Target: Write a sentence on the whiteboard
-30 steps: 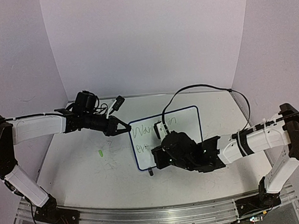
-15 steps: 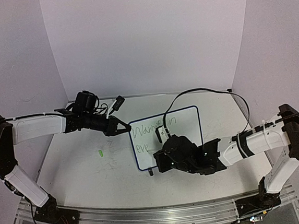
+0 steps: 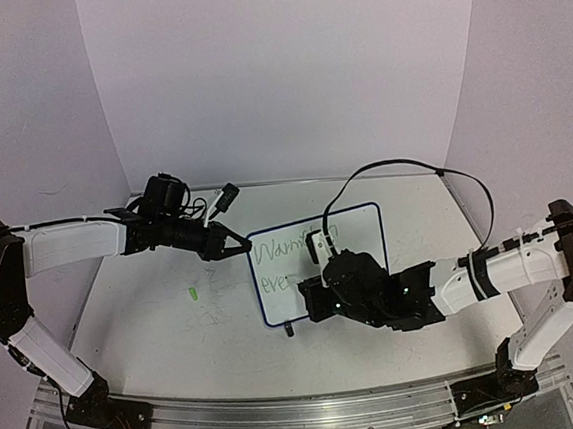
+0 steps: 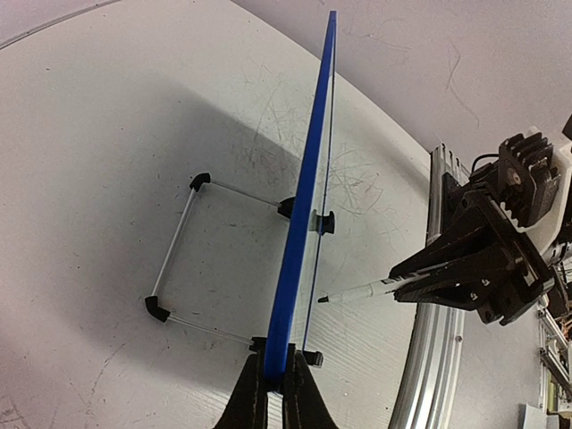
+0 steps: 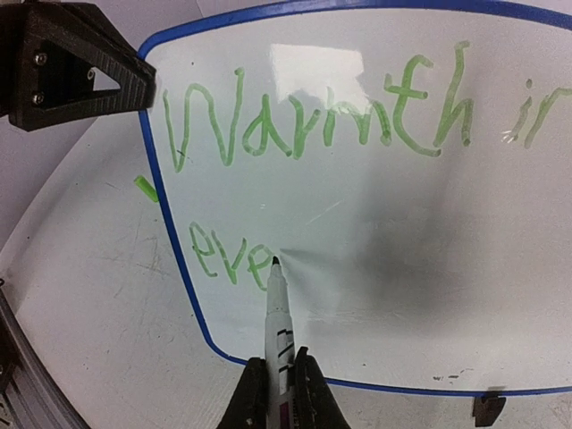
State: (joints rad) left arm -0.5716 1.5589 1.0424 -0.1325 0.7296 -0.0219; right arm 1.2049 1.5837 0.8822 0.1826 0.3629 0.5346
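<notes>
The whiteboard stands tilted on its small black feet in the middle of the table; its blue rim runs edge-on through the left wrist view. My left gripper is shut on the rim at the board's upper left corner. The sentence reads "Warmth in" in green, with "eve" below it. My right gripper is shut on a white marker. The marker's dark tip sits at the board face just right of the last "e".
A small green piece lies on the scuffed table left of the board. The board's wire stand reaches out behind it. An aluminium rail runs along the near edge, and walls close in the back and sides.
My right arm has shifted a little to the right along the board's lower line, and the green letters there have grown to "eve". The left arm has stayed still.
</notes>
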